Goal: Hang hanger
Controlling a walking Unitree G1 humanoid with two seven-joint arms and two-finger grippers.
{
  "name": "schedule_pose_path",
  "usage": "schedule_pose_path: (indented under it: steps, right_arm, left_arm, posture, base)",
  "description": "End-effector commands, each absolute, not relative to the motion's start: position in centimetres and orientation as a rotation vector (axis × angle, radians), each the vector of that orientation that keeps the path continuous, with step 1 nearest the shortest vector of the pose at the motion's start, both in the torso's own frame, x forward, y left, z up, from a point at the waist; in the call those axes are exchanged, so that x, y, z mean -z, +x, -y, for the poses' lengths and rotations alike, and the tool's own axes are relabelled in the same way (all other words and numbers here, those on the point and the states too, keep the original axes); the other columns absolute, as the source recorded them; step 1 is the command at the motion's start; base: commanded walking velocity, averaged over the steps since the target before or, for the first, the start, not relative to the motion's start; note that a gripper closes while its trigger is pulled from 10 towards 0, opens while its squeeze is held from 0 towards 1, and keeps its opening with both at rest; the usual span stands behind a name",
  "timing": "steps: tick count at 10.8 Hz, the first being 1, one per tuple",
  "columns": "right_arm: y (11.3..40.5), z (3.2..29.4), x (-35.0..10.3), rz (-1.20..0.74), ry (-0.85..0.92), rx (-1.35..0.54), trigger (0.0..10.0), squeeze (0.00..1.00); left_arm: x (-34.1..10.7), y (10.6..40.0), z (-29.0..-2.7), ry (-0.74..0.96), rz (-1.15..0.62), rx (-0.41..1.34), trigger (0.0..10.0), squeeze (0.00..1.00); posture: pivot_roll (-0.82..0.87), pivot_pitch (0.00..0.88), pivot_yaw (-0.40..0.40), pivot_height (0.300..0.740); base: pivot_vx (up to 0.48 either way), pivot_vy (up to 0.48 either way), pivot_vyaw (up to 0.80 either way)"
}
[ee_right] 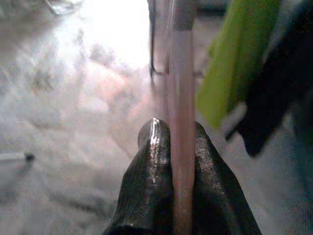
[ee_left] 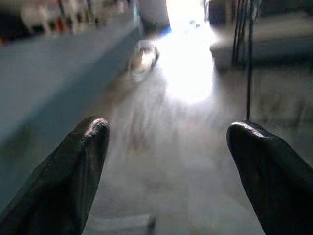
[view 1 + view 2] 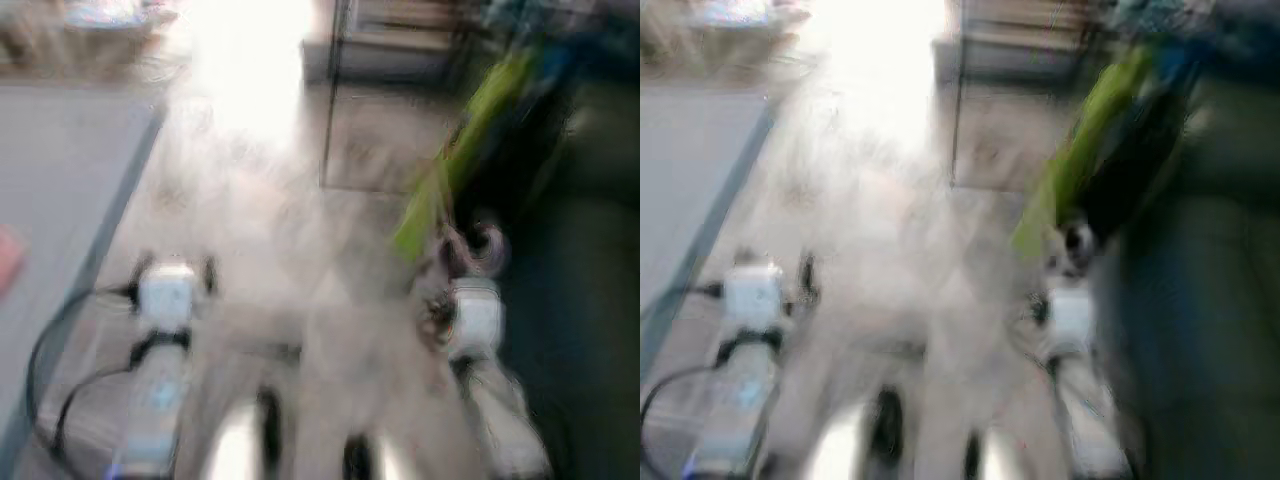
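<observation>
Right wrist view gives us the clearest fact: our right gripper (image 1: 182, 147) has its two black fingers (image 1: 151, 166) pressed together on a thin pinkish bar, the hanger (image 1: 182, 98), which runs straight up the middle of the frame and is cut off at the top edge. Its hook and full shape are out of sight. Upper right of that frame we see a lime-green garment (image 1: 234, 63) beside a dark garment (image 1: 279, 93), both smeared by blur.

Left wrist view shows our left gripper (image 2: 168, 161) with its fingers (image 2: 73, 181) spread wide and nothing between them. Beyond them lies a pale floor (image 2: 186, 161) with a hard glare patch at upper centre, a grey-blue surface (image 2: 54, 93) along the left that we cannot identify, and thin dark rack bars (image 2: 249, 58) at upper right.

Both eye views are heavily blurred. We can make out our left arm (image 3: 165, 300) at lower left with black cables looping off it, and our right arm (image 3: 475, 315) at centre right. Just above the right arm is a pinkish curved shape (image 3: 478, 248), too smeared to name with confidence. The lime-green garment slants from upper right toward the centre, dark cloth behind it. A dark metal frame (image 3: 335, 100) stands at upper centre, its lower part lost in blur
</observation>
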State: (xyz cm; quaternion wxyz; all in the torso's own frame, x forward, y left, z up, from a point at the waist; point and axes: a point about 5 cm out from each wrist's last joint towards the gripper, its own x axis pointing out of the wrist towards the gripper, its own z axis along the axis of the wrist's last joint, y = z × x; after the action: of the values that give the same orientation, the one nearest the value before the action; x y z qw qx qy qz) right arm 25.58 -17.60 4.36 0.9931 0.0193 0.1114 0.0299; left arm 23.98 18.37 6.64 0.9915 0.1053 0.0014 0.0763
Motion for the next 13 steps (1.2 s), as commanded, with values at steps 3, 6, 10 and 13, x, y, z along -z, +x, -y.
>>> schedule_pose_path:
  steps: [3,6,10,13]
  right_arm:
    - [25.5,18.3,-4.5,-0.225,0.025,-0.047,10.0,0.00]
    - [25.7,18.5,-4.5,-0.228,0.012,-0.047,10.0,0.00]
    - [25.8,18.4,-4.5,-0.239,-0.002,-0.064,10.0,0.00]
    - [26.1,18.5,-4.6,-0.239,-0.017,-0.066,10.0,0.00]
  left_arm:
    - [-7.1,24.7,-18.0,0.215,0.011,-0.128,10.0,0.00]
    - [-7.0,24.9,-17.7,0.203,0.006,-0.122,10.0,0.00]
    - [-6.8,25.1,-17.3,0.195,0.001,-0.115,10.0,0.00]
    - [-6.9,25.5,-16.6,0.192,0.006,-0.100,10.0,0.00]
  posture:
    - [-0.03,0.196,-0.024,0.740]
    - [-0.03,0.198,-0.026,0.740]
    - [-0.04,0.197,-0.035,0.740]
    - [-0.04,0.197,-0.039,0.740]
  base:
    - [0.301,0.000,0.00]
    - [0.360,0.306,0.00]
    - [0.351,0.327,0.00]
    - [0.366,0.309,0.00]
